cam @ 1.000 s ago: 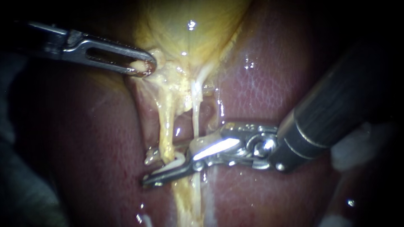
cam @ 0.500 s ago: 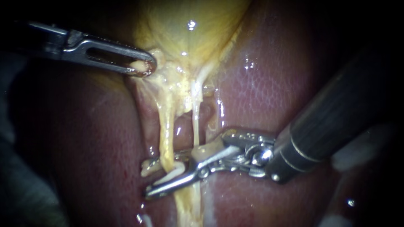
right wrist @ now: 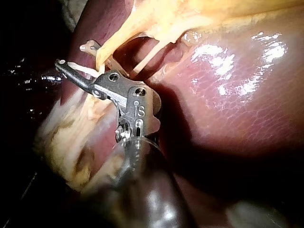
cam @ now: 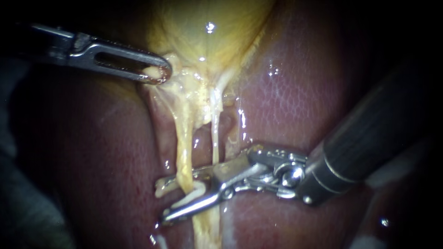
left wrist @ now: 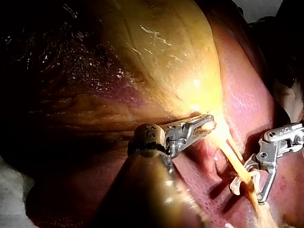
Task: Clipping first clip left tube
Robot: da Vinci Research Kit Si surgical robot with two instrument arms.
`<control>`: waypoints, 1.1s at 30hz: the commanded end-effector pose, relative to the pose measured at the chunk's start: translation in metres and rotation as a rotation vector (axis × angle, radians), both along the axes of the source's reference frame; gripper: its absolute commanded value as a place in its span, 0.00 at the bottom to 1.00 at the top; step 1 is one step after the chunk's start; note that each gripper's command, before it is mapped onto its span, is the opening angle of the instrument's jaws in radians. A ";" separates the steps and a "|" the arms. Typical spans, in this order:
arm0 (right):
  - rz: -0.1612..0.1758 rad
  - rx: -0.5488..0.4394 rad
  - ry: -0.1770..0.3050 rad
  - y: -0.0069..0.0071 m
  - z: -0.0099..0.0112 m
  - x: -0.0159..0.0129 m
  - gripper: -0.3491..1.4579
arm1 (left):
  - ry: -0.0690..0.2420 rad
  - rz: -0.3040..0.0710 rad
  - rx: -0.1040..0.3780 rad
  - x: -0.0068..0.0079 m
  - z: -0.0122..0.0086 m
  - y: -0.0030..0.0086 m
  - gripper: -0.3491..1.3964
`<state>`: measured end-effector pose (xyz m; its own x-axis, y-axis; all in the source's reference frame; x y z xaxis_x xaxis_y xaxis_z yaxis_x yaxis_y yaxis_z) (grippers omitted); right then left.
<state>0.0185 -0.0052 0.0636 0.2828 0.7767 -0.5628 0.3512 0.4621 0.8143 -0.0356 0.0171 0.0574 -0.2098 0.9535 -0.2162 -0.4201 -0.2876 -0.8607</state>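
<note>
Deep shadow all round the lit middle of the endoscope view, blackest toward the upper corners. Hard, close light, thrown back as small white glints (cam: 272,70) off the wet dark-red liver surface (cam: 295,101). Blurred whitish cloth-like patches (cam: 392,163) at that view's right edge, greyer folds (cam: 23,216) at its lower left. Bright white fabric (left wrist: 290,97) beyond the liver's edge in the left wrist view.

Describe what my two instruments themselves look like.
The left instrument is bare silver metal: its end effector is long and flat, with a lengthwise slot and a rounded tip, on a dark shaft. The right instrument has a thick dark shaft ringed by a thin pale band, a shiny steel hinge with round pivots, and a slim, tapering end effector.
</note>
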 end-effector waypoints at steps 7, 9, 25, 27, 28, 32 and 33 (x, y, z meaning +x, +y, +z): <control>-0.013 0.007 0.007 0.0003 -0.0012 -0.0003 0.45 | 0.000 0.000 0.000 0.0000 0.0000 0.0000 0.00; -0.019 0.008 0.010 0.0002 -0.0013 -0.0002 0.45 | 0.000 0.000 0.000 0.0000 0.0000 0.0000 0.00; -0.027 0.008 0.014 0.0002 -0.0012 -0.0001 0.27 | 0.000 0.000 0.000 0.0000 0.0000 0.0000 0.00; -0.029 0.007 0.012 0.0002 -0.0012 -0.0002 0.22 | 0.000 0.000 0.000 0.0000 0.0000 0.0000 0.00; -0.030 0.006 0.009 0.0002 -0.0012 -0.0002 0.19 | 0.000 0.000 0.000 0.0000 0.0000 0.0000 0.00; -0.030 0.006 0.010 0.0002 -0.0012 -0.0003 0.09 | 0.000 0.000 0.000 0.0000 0.0000 0.0000 0.00; -0.031 0.006 0.010 0.0002 -0.0012 -0.0003 0.05 | 0.000 0.000 0.000 0.0000 0.0000 0.0000 0.00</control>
